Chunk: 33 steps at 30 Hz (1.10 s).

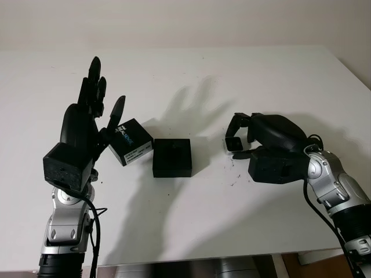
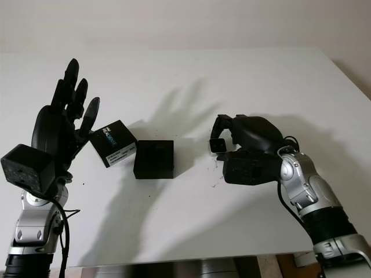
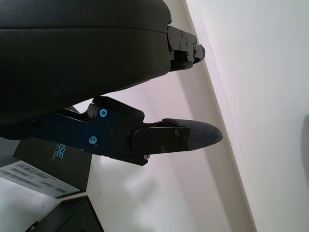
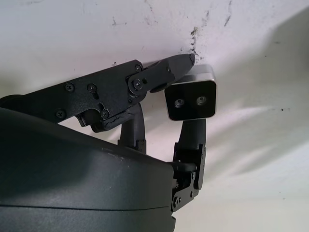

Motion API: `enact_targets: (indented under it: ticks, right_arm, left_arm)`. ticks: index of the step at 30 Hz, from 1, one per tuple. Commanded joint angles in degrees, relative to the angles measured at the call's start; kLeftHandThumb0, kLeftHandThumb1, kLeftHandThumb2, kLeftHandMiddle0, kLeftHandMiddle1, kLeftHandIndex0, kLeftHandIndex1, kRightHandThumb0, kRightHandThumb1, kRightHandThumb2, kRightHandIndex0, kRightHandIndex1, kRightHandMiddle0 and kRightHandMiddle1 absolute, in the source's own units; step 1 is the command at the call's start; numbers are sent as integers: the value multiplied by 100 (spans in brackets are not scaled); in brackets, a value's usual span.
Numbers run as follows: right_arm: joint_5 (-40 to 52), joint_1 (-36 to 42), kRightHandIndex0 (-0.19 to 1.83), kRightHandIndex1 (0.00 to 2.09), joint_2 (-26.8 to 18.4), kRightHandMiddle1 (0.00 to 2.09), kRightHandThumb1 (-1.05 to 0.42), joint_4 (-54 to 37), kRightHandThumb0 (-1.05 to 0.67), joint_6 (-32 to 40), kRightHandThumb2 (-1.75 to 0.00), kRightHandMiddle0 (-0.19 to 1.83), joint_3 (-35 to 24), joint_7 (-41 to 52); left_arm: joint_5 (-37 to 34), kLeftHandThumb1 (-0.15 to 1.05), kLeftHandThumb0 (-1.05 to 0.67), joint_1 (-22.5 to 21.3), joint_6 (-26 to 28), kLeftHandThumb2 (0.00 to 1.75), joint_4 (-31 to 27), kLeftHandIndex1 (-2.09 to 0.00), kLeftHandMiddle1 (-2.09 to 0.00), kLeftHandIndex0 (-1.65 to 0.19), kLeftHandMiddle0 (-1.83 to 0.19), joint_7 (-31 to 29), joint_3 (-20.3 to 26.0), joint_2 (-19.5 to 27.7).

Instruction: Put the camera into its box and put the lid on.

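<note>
Right hand grasps the camera low over the table, right of the box; lid lies beside the raised, released left hand. Grasping step: next needs camera lined up over box

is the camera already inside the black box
No, the small silver-edged black camera is held in the right hand, off to the side of the square black box.
</note>
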Motion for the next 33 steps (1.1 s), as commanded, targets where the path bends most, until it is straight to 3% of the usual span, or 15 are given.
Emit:
enact_targets:
  ticks: [1,6,8,11,13,14,19,33]
  right_arm:
    - [160,-58,11,178,45,169,-105,35,-31,79,-13,18,-72,107]
    - [238,-100,14,174,33,173,-105,42,-33,158,-13,19,-42,183]
    - [293,-131,15,156,39,174,-105,96,-33,107,-12,21,-47,203]
    - [476,-179,37,55,41,178,-105,228,-31,-62,-11,17,-70,246]
    - [520,-196,42,25,29,182,-105,269,-32,-103,-11,17,-69,252]
    - [554,-202,42,19,29,182,-105,283,-32,-116,-11,17,-78,270]
    - [805,-191,38,9,86,179,-105,128,-32,138,-9,21,-201,498]
    - [1275,-8,29,4,143,194,-105,-920,-32,703,-10,16,-365,949]
  left_arm:
    - [81,105,-63,71,44,37,-121,-6,-6,-4,-11,44,-20,8]
    - [89,105,-63,106,119,35,-209,-6,-6,-5,-12,34,-6,-27]
    - [44,105,-62,115,153,34,-237,-6,-6,-4,-12,12,2,-38]
    - [26,105,-62,121,185,33,-261,-5,-5,-4,-11,-2,3,-43]
    - [32,105,-62,127,196,32,-281,-6,-5,-4,-11,0,-1,-51]
    - [37,105,-62,132,200,32,-286,-6,-5,-4,-11,1,-3,-51]
    - [44,105,-63,152,205,32,-315,-5,-5,-4,-10,7,-8,-66]
    - [37,105,-64,167,259,32,-365,-5,-5,-3,-10,1,-37,-130]
